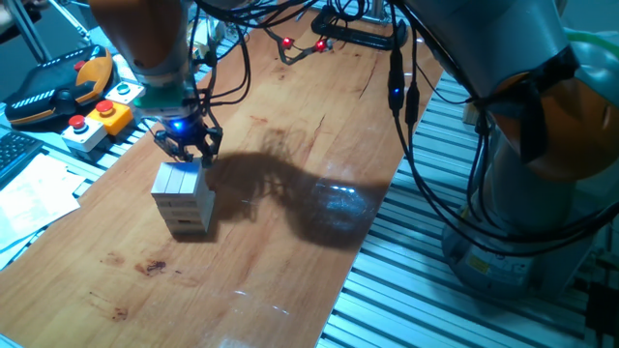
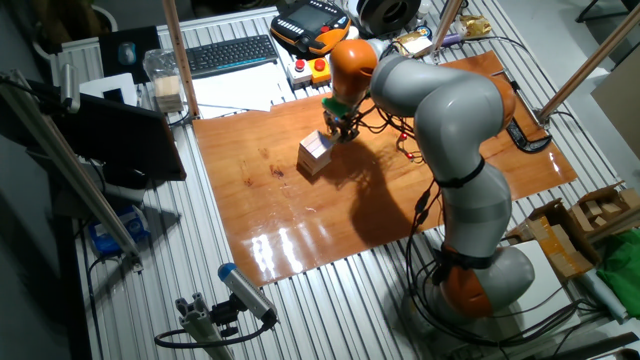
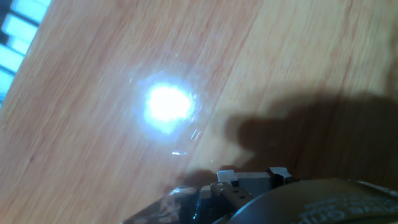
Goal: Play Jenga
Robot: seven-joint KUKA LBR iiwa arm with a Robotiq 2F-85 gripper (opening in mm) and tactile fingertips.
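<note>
The Jenga tower (image 1: 184,198) of pale wooden blocks stands on the wooden table (image 1: 290,271), a few crossed layers high. It also shows in the other fixed view (image 2: 316,153). My gripper (image 1: 187,152) hangs at the tower's far top edge, its dark fingers closed on something, most likely a block; it also shows in the other fixed view (image 2: 338,128). In the hand view the gripper (image 3: 253,175) shows as its dark body and fingers with grey tips at the bottom edge over bare wood with a bright light spot. The tower is out of the hand view.
A grey box with coloured push-buttons (image 1: 97,121) and an orange-black pendant (image 1: 58,87) lie left of the tower. Papers (image 1: 34,193) and a keyboard (image 2: 230,55) lie off the table's left side. Cables with red lights (image 1: 305,45) lie at the far end. The table's right edge (image 1: 368,242) drops to metal slats.
</note>
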